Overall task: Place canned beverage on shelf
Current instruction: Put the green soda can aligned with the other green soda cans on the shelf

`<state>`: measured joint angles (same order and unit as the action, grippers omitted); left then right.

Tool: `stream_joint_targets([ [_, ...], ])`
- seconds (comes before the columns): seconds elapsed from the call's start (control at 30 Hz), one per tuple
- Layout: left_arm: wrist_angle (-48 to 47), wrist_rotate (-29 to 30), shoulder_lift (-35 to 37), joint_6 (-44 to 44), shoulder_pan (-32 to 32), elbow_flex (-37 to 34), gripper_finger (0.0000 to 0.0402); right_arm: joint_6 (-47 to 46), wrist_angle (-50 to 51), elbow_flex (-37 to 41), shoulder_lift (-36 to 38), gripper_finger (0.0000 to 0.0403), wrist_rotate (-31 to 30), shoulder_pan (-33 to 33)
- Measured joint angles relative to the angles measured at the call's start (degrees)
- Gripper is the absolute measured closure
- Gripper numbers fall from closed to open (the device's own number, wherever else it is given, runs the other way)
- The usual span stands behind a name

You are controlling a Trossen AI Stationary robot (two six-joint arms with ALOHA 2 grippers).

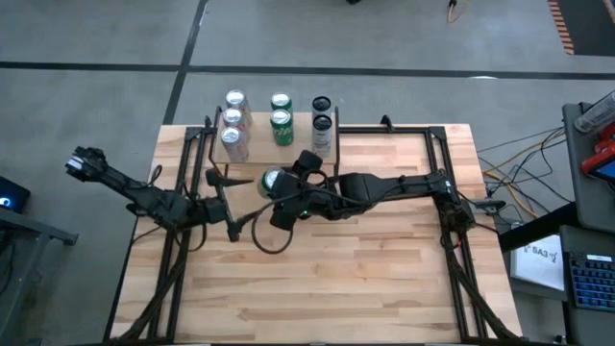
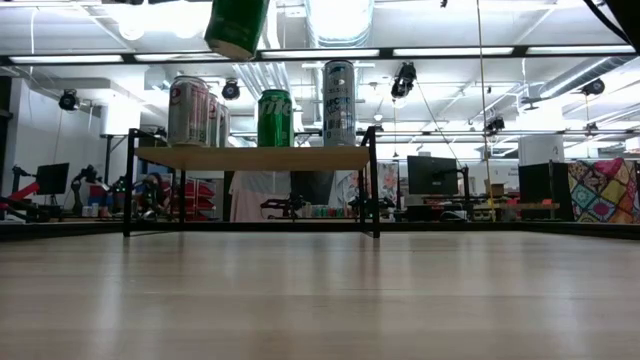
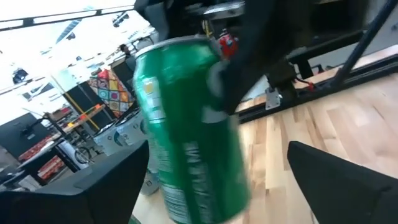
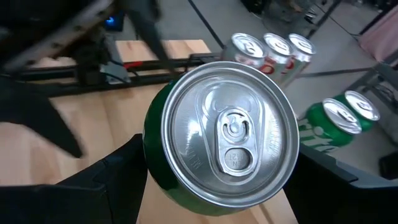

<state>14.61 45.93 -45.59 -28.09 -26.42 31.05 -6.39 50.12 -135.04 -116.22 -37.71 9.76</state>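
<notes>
Gripping green can (image 4: 221,140), right pincer (image 1: 284,192) above table

Two dark jointed arms on black frame rails, looped black cable, each claw with broad matte-black fingers (image 4: 93,186).

The counter (image 1: 384,279) was a light-wood surface with black frame rails along its sides. At its far edge stood the shelf (image 2: 255,158), a light-wood plank on thin black legs. On the shelf stood three silver cans (image 1: 233,122), two green cans (image 1: 281,119) and two dark-topped pale cans (image 1: 322,123), all upright.
</notes>
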Motion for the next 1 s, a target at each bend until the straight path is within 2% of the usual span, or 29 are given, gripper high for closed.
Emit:
stream_joint_targets([
  [0.17, 2.90, 0.00, -2.58, 0.15, 2.01, 0.00, 0.0025, 0.05, -1.25, 0.01, -0.05, 0.0110, 0.17, 0.86],
  [0.8, 11.56, -2.45, -8.39, 3.79, 5.31, 0.02, 0.0025, 3.53, -8.91, 0.64, -0.12, 0.0110, 0.55, 3.04],
  [0.9, 11.59, -2.58, -9.37, 2.47, 5.29, 0.02, 0.0035, 4.34, -8.85, 0.90, -0.14, 0.0110, 0.65, 3.03],
  [1.0, 13.20, -2.49, -10.47, 0.64, 5.27, 0.02, 0.0061, 4.50, -8.80, 1.05, -0.14, 0.0110, 0.63, 3.00],
])
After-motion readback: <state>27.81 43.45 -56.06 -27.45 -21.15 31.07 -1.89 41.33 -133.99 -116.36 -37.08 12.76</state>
